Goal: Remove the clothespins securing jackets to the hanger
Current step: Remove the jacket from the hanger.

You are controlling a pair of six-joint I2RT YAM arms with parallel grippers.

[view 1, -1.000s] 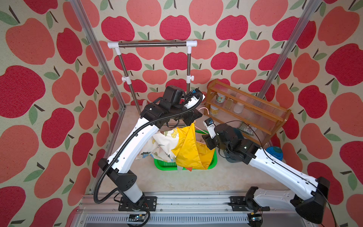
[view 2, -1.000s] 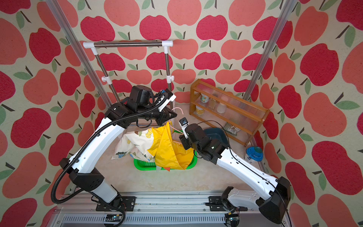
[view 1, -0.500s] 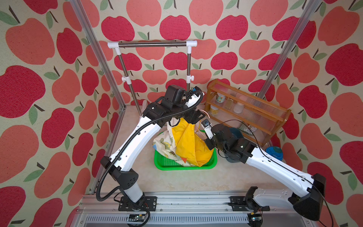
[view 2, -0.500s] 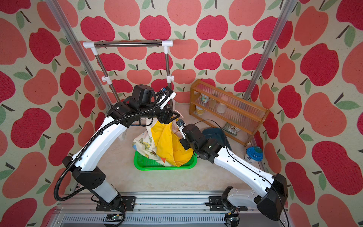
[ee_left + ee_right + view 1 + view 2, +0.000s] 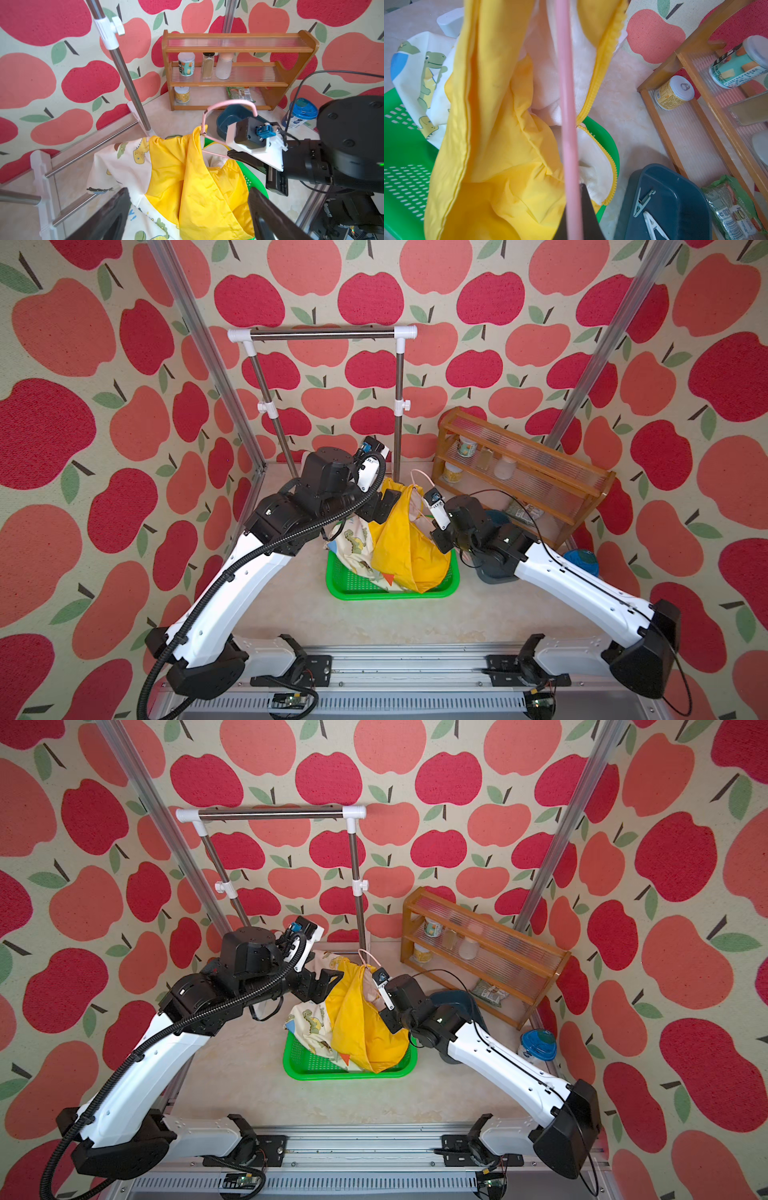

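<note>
Currently one pink hanger [image 5: 230, 102] carries one jacket, yellow with cream parts [image 5: 353, 539] with dinosaur prints. The jacket droops into the green basket [image 5: 386, 594]. The right tool [image 5: 574, 209] is clamped on the hanger's wire above the basket. The left tool [image 5: 188, 191] hovers over the basket's opposite side, jaws wide apart, gripping nothing. Two clothespins [image 5: 642, 202], one teal and one whitish [image 5: 652, 226], lie in the dark blue tray [image 5: 679, 207], just beside the basket on the tabletop [image 5: 291, 605].
</note>
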